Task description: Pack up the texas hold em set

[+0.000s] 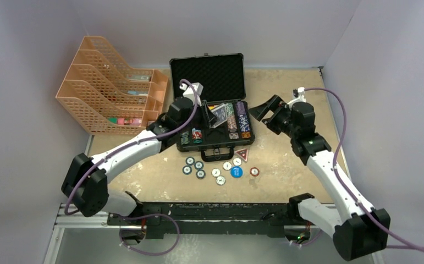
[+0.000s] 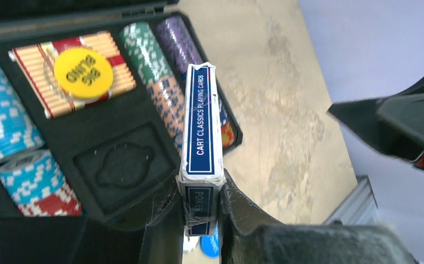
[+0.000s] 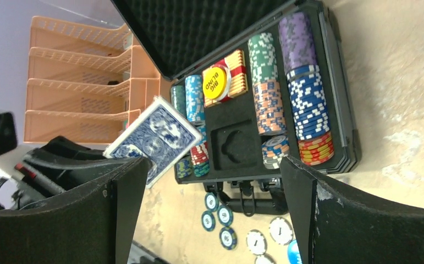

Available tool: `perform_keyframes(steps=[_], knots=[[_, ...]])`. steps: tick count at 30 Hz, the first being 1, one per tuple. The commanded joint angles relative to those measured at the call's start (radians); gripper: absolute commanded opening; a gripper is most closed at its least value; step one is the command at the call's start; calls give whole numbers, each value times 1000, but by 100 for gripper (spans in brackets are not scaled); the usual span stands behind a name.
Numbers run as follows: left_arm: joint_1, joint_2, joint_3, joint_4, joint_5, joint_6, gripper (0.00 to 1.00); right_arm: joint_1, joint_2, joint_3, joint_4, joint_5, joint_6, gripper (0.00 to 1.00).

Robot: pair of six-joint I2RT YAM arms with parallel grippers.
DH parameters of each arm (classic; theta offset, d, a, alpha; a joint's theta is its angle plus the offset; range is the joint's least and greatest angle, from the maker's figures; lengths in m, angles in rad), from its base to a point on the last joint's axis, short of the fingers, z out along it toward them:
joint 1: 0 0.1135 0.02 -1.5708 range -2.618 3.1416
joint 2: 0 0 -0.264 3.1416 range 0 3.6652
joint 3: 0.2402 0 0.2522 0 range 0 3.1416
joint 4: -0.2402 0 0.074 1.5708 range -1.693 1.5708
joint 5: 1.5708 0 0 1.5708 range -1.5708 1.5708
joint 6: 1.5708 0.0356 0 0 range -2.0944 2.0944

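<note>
Pinching the card deck [image 2: 201,110] end-on, the left claw [image 2: 201,203] hangs over the case [image 1: 207,71] near its empty foam slot [image 2: 124,162]; right claw [image 3: 212,181] spread wide

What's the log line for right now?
left tool: shut on card deck | right tool: open | case: open | chips: on table

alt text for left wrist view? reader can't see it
The left end effector pinches a blue card deck on edge by its short end. Beyond it lies the open black case with rows of chips, a yellow Big Blind button and one empty foam slot.
</note>
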State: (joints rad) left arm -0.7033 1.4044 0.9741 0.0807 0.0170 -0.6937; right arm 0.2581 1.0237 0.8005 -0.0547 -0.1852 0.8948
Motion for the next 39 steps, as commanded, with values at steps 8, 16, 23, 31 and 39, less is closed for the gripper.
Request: perform_keyframes(steps=[8, 16, 23, 31, 39], knots=[[106, 78, 126, -318, 294, -1, 0, -2, -29, -26, -24, 19, -143, 89], [110, 215, 147, -240, 352, -57, 0, -2, -31, -66, 31, -11, -130, 88], [112, 285, 140, -126, 365, -124, 0, -2, -46, -107, 68, -44, -83, 87], [112, 305, 128, -160, 297, -114, 37, -2, -26, -102, 60, -44, -86, 87], [128, 223, 159, -304, 74, -56, 71, -2, 1, -108, 82, -52, -78, 87]])
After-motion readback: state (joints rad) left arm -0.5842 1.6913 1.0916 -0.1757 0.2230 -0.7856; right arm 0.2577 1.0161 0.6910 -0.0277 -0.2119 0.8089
